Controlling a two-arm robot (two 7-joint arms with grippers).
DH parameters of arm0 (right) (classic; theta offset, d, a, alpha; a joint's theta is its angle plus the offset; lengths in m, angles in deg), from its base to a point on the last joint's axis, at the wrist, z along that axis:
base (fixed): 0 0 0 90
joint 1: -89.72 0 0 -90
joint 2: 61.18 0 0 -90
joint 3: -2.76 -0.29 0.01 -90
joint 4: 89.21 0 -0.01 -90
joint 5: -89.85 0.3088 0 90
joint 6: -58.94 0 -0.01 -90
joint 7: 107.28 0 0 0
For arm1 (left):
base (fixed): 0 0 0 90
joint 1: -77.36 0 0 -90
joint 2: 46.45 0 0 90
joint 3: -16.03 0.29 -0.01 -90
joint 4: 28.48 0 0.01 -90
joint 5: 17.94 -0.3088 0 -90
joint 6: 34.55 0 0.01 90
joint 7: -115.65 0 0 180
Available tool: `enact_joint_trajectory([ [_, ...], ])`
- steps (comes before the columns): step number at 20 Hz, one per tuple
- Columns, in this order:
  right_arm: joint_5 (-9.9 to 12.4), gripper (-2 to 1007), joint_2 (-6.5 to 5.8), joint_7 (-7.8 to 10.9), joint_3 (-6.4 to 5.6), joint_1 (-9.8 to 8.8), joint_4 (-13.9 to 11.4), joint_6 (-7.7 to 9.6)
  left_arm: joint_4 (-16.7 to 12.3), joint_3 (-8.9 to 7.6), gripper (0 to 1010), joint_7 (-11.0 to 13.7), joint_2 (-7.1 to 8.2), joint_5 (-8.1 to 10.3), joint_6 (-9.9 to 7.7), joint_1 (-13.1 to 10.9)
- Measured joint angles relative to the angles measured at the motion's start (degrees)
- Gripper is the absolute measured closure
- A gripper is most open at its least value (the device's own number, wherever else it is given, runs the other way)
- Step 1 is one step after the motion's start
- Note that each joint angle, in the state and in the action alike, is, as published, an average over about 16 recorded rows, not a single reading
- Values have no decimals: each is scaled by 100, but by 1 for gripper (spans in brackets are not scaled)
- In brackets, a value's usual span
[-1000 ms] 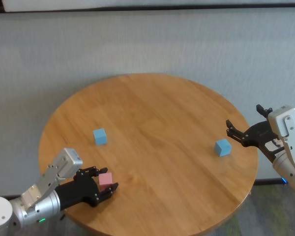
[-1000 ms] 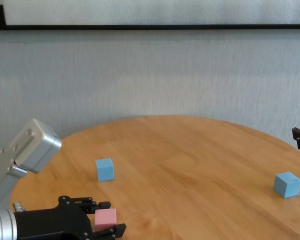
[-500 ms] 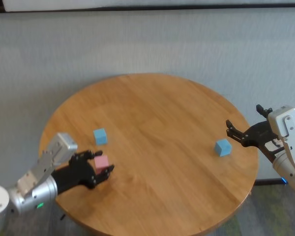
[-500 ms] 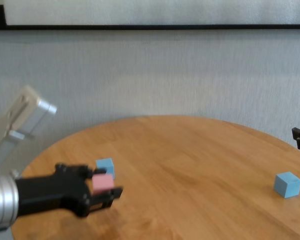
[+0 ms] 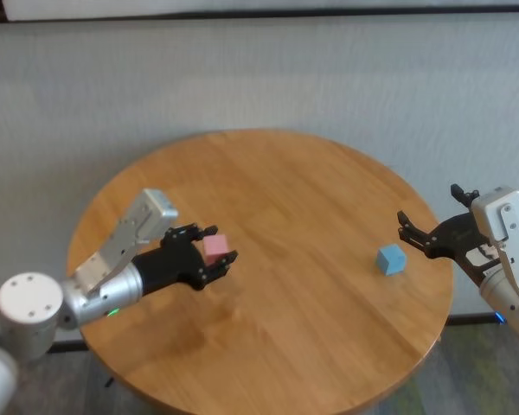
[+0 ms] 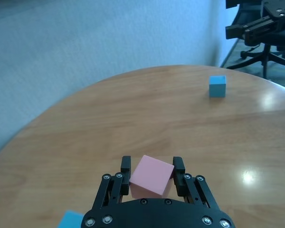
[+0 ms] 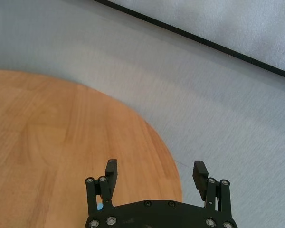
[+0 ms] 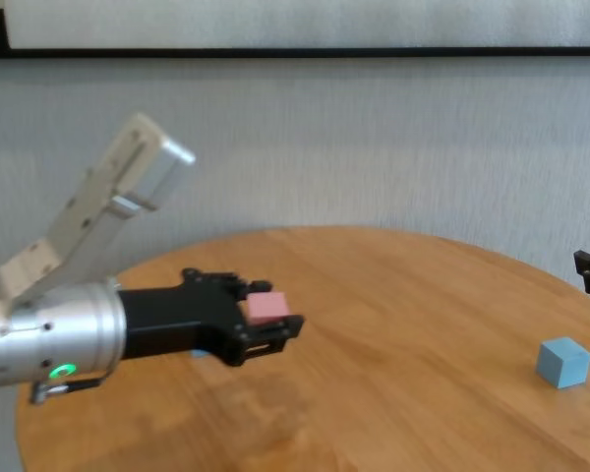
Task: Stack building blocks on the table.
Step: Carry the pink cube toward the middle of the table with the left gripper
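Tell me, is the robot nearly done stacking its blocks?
Not yet; nothing is stacked. The left pincer is shut on the pink block and holds it above the table. One blue block sits alone near the open right pincer. Another blue block peeks out under the left arm. All the stacking is left to do.

We see even, soft daylight; the table (image 6: 256,142) carries bright glare spots at right of the left wrist view, and shadows are weak.
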Motion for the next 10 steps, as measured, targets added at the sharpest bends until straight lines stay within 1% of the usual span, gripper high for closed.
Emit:
enact_joint_trajectory([
  [5, 0, 0, 0, 0, 0, 0, 0, 0, 516, 169, 454, 89, -319, -61, 72, 377],
  [10, 0, 0, 0, 0, 0, 0, 0, 0, 968, 304, 454, 154, -569, -106, 135, 609],
])
